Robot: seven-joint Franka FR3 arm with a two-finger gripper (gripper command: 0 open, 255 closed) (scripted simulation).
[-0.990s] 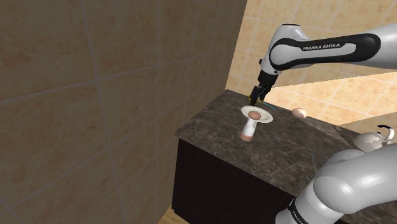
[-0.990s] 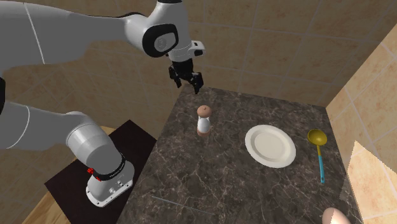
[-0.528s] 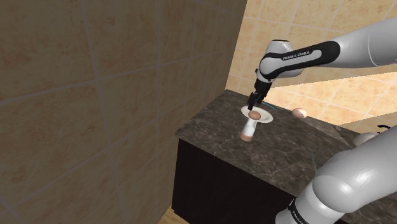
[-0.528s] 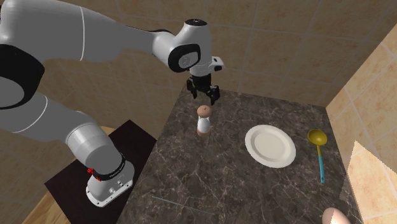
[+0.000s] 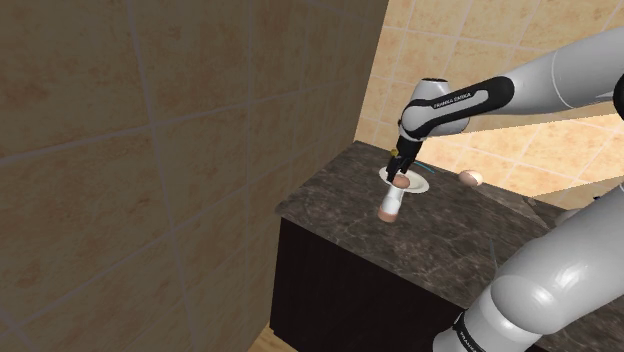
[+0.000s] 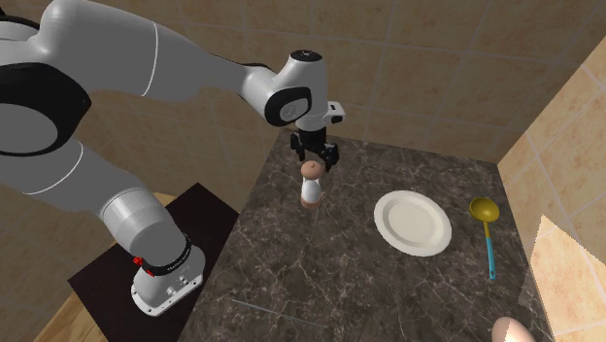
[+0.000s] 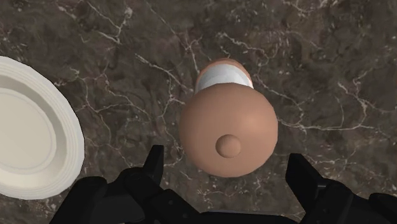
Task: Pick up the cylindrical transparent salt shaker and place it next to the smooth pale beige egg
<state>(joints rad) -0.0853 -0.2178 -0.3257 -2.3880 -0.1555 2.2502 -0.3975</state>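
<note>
The salt shaker stands upright on the dark marble counter; it has a white body and a rounded tan cap. My gripper hangs straight above the cap, open, its fingers apart on either side of the cap and not touching it. In the shoulder view the gripper sits just over the shaker. The pale beige egg lies at the counter's far edge, also seen as the egg beyond the plate.
A white plate lies on the counter beside the shaker, plate close to one finger. A yellow ladle with a blue handle lies past the plate. Tiled walls border the counter on two sides.
The gripper has come down and moved over the shaker, from beside and above it to just over its cap. The shaker, plate and egg have not moved.
</note>
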